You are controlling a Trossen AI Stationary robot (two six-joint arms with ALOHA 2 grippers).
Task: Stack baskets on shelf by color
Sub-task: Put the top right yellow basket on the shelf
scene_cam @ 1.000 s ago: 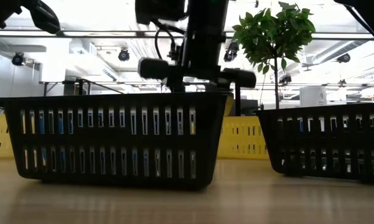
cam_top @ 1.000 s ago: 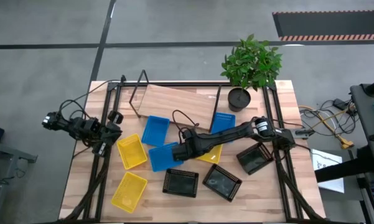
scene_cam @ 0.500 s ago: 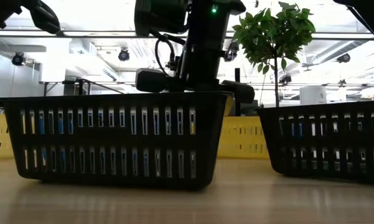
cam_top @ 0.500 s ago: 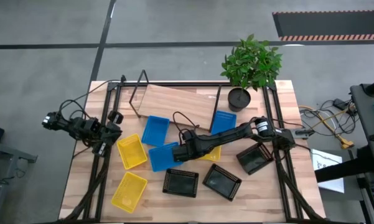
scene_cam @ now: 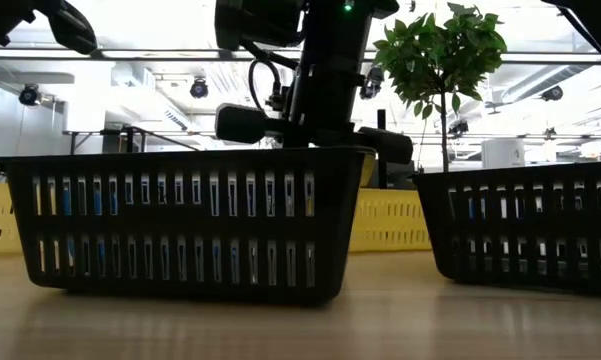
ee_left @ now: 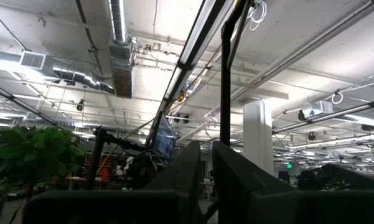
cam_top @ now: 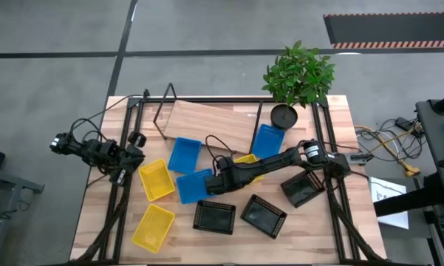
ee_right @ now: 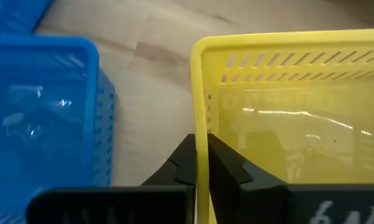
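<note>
My right gripper [cam_top: 211,185] reaches in from the table's right to the middle and is shut on a yellow basket [ee_right: 286,118], mostly hidden under the arm in the high view [cam_top: 245,159]. Beside it lies a blue basket [ee_right: 43,118]. Two more blue baskets [cam_top: 185,154] [cam_top: 268,139] lie near the light-wood shelf [cam_top: 207,122]. Two yellow baskets [cam_top: 155,179] [cam_top: 154,224] lie at the left, and three black baskets [cam_top: 214,216] [cam_top: 264,214] [cam_top: 303,186] lie toward the near edge. My left gripper [cam_top: 133,153] waits shut at the table's left edge. My right gripper pinches one side wall of the yellow basket at its rim [ee_right: 199,140]. One finger [ee_right: 227,168] is inside the basket and the other [ee_right: 183,163] outside. The fingers slant down from the table's right and lie along the wall. Whether the basket's bottom is on the table, I cannot tell.
A potted plant [cam_top: 295,81] stands at the far right beside the shelf's wire end frame [cam_top: 260,118]. Black frame rails [cam_top: 329,185] run along both table sides. In the low view a black basket [scene_cam: 190,225] stands close in front of the arm.
My right gripper has moved down and a little toward the table's near left, and has shut on the yellow basket's wall. The far-right blue basket shows more now that it has shifted toward the table's far side.
</note>
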